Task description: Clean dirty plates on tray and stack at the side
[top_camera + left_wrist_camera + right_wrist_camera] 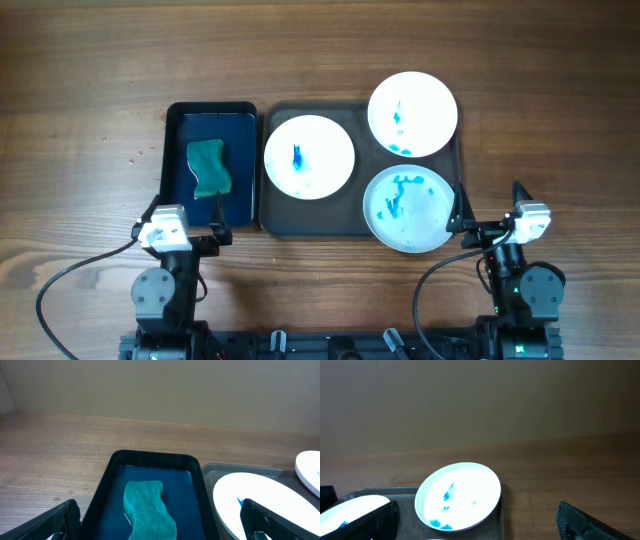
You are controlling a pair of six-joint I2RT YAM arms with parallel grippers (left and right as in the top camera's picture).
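Your left fingers (270, 520) are wide open and empty; right fingers (590, 522) likewise. The sponge (150, 510) sits ahead, between the left fingers, in the tub (107, 485). Stained plates (309, 156) lie ahead-left of the right fingers on the tray (275, 215). Risk: you clip the tub wall descending, or the sponge slips.

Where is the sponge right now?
Overhead, the green sponge lies inside the small black tray on the left side, right beside the larger tray carrying the three dirty plates.
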